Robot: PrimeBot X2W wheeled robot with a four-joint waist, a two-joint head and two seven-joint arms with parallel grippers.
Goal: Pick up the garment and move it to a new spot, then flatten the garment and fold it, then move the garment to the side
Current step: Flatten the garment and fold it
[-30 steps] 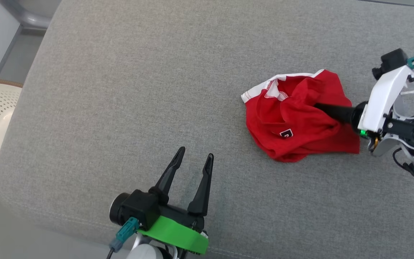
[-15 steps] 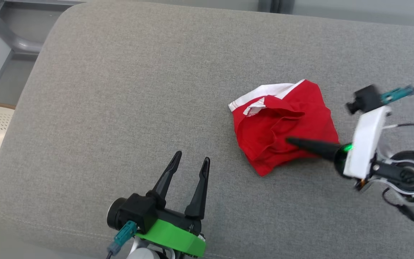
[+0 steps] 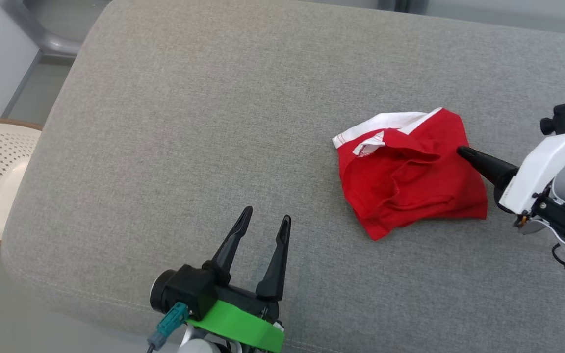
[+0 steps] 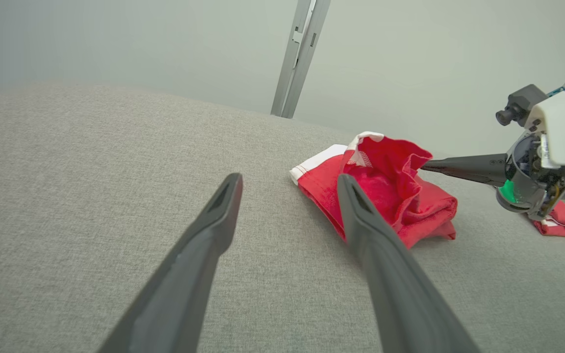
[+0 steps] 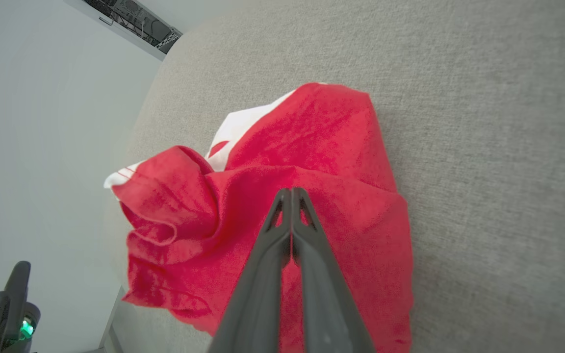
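Since a second ago, the right gripper (image 3: 461, 151) has pulled back from the middle of the garment (image 3: 410, 181) to its right side. The cloth has also turned over, so the small black patch is hidden. The head camera has moved a bit too, so I go by the cloth and not by the whole picture. The two long fingers are pressed tight together. In the left wrist view the red cloth stands up in a peak to the left of the tip, so I think nothing is pinched there. The garment lies in a crumpled red heap with its white band showing. It sits on the right part of the grey cushion (image 3: 214, 122), far from the left edge and about halfway between the far edge and the near edge. The left gripper (image 3: 268, 215) hovers over the near edge with its fingers spread wide and nothing between them, well apart from the cloth. I think I am in the first step, picking the garment up to carry it to a new spot. Next I need to lift gently, so the thin fold does not slip out. Then I carry it toward the open middle of the cushion and let go, so both grippers can smooth it flat.
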